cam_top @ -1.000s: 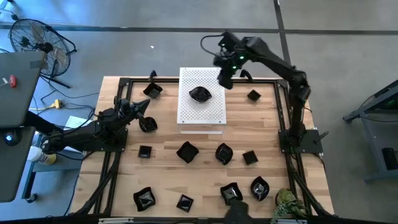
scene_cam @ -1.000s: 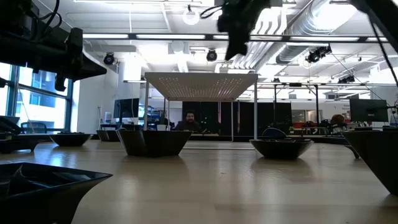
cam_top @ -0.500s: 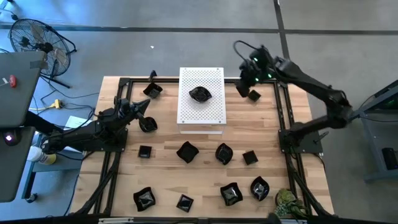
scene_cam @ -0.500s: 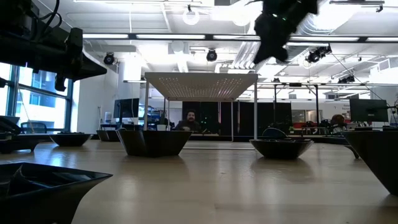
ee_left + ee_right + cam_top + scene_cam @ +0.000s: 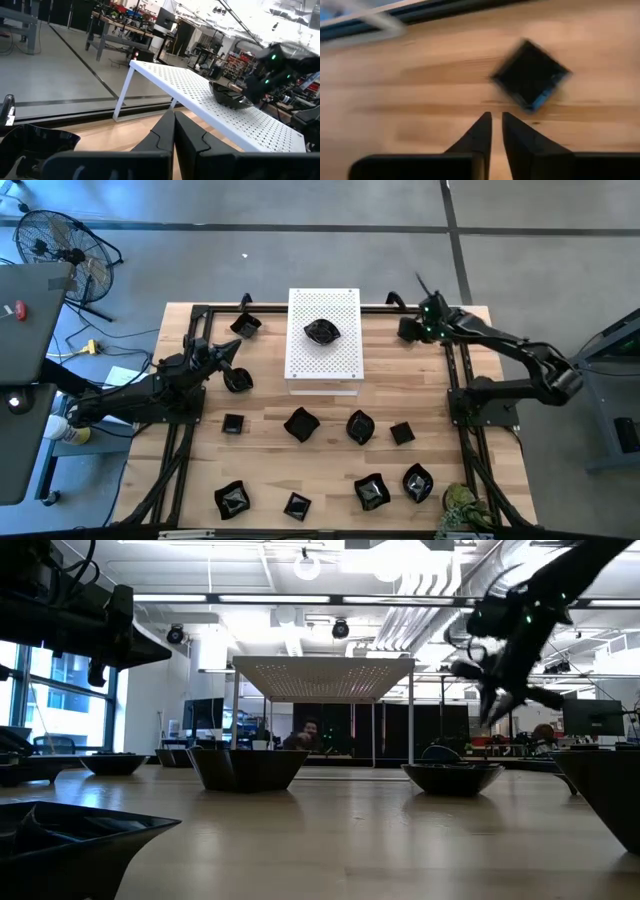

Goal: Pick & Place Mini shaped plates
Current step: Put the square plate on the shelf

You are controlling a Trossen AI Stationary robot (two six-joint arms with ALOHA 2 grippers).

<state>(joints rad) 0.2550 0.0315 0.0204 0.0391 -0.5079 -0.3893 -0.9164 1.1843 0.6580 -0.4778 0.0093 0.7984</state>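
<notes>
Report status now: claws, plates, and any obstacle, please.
Left claw shut, empty, waiting at table's left. Right claw slightly parted, empty, above square plate at far right corner. One plate on white board. No obstacle seen.

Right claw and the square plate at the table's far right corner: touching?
Apart. In the right wrist view the square plate lies flat on the wood, with bare wood between it and the tips of the right claw, which holds nothing.
</notes>
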